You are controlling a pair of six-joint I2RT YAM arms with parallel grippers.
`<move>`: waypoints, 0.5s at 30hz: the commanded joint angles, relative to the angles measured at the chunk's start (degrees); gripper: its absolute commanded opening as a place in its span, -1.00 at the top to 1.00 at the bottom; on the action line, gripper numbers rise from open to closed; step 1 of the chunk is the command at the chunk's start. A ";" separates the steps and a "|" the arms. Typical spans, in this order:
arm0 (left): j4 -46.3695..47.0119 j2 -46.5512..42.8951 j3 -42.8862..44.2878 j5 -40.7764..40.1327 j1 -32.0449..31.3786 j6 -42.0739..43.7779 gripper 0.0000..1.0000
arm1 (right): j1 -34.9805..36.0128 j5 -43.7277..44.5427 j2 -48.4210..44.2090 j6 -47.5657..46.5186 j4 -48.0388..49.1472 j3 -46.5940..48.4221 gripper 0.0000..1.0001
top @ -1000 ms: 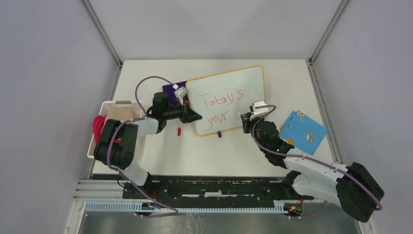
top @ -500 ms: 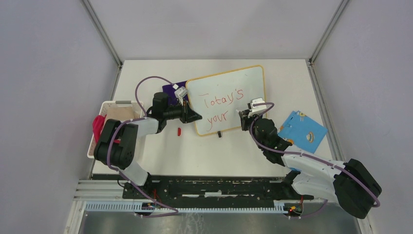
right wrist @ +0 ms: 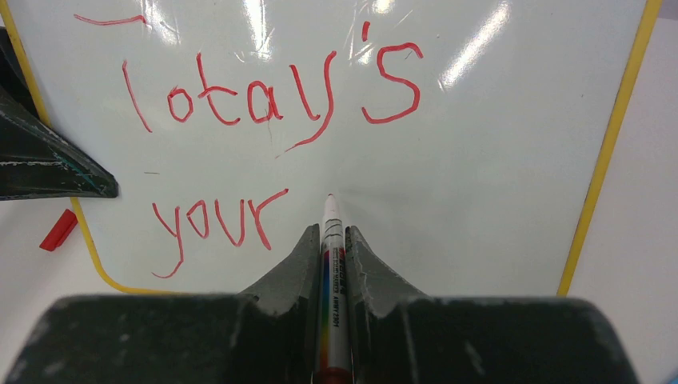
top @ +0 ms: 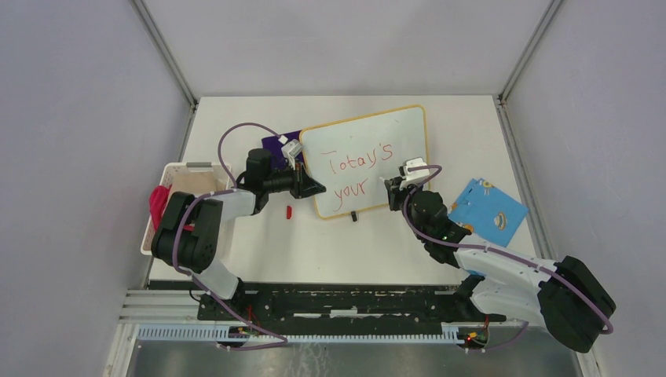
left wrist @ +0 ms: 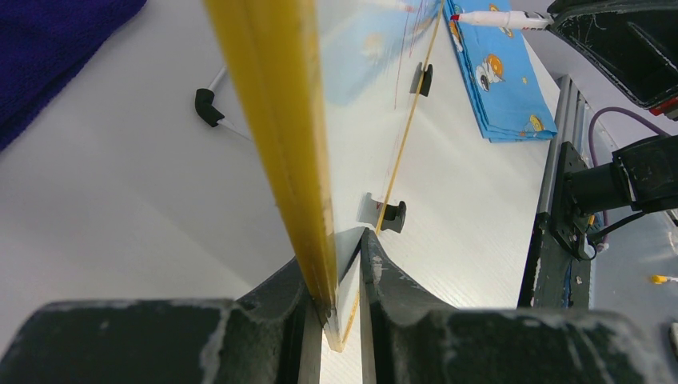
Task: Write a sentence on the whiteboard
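Observation:
The whiteboard [top: 393, 133] with a yellow frame lies tilted at the table's middle. It bears the sentence [top: 357, 169] in red marker, reading "Totay's" above "your", also plain in the right wrist view [right wrist: 264, 100]. My left gripper [top: 312, 187] is shut on the whiteboard's left edge [left wrist: 292, 144]. My right gripper [top: 393, 188] is shut on a white marker [right wrist: 332, 264]. The marker's tip [right wrist: 329, 198] hovers just off the board surface, right of "your". The marker also shows in the left wrist view [left wrist: 500, 19].
A red marker cap [top: 289, 211] lies on the table left of the board, also in the right wrist view [right wrist: 57, 230]. A blue patterned cloth [top: 488, 212] lies at the right. A dark purple cloth [top: 276, 144] lies behind the board. A white basket [top: 182, 177] stands at the left.
My right gripper has shifted slightly left and up with the marker, closer to the end of "your". The left arm and board have not moved.

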 commanded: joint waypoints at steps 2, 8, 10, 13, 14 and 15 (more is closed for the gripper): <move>-7.11 3.21 -1.21 -10.36 -1.06 6.41 0.96 | -0.07 -0.82 -1.57 -0.50 2.05 0.89 1.00; -7.10 3.21 -1.27 -10.36 -1.07 6.45 0.96 | 0.40 -1.14 -2.48 0.06 1.90 0.41 1.00; -7.10 3.21 -1.27 -10.36 -1.08 6.44 0.96 | 0.68 -1.04 -2.53 -0.51 1.80 0.41 1.00; -7.26 3.15 -1.23 -10.39 -1.10 6.45 0.96 | 0.86 -0.68 -2.19 -0.83 1.46 0.58 1.00; -7.27 3.20 -1.15 -10.41 -1.07 6.47 0.96 | 0.90 -0.55 -1.95 -0.91 1.36 0.65 1.00; -7.27 3.21 -1.19 -10.43 -1.12 6.45 0.96 | 0.89 -0.46 -1.80 -0.77 1.26 0.67 1.00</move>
